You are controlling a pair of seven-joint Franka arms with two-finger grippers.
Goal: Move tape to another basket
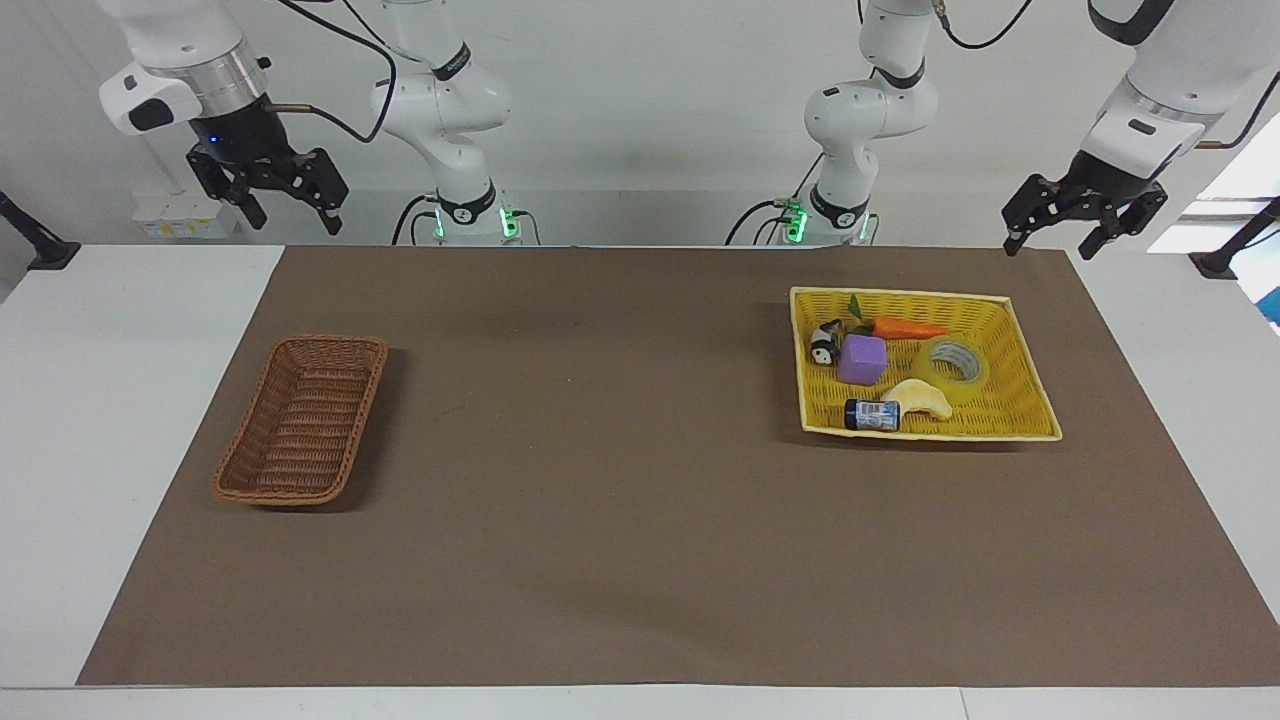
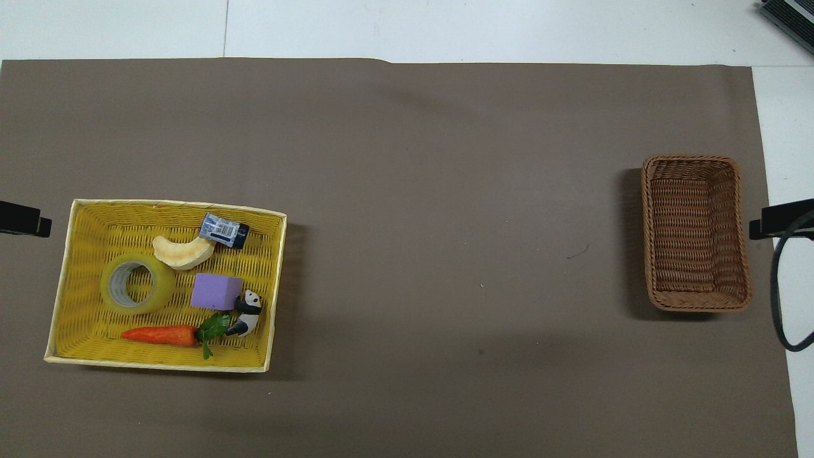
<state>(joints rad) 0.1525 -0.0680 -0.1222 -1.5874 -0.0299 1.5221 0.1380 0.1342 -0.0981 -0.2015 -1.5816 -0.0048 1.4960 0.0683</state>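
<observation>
The tape [image 1: 978, 378] lies flat in the yellow basket [image 1: 1030, 380] at the left arm's end of the table, beside a pale banana-like piece [image 1: 925, 398]. In the overhead view the tape [image 2: 164, 287] shows its grey-white core. The brown wicker basket [image 1: 300, 420] stands with nothing in it at the right arm's end, also seen in the overhead view [image 2: 693, 235]. My left gripper [image 1: 1048, 248] hangs open over the table edge beside the yellow basket's corner. My right gripper [image 1: 294, 222] hangs open over the table edge nearest the robots, above the brown basket's end.
The yellow basket [image 2: 159, 364] also holds a purple block [image 2: 216, 291], a carrot [image 2: 159, 334], a panda figure [image 2: 248, 312] and a small dark bottle [image 2: 224, 231]. A brown mat [image 2: 432, 222] covers the table between the baskets.
</observation>
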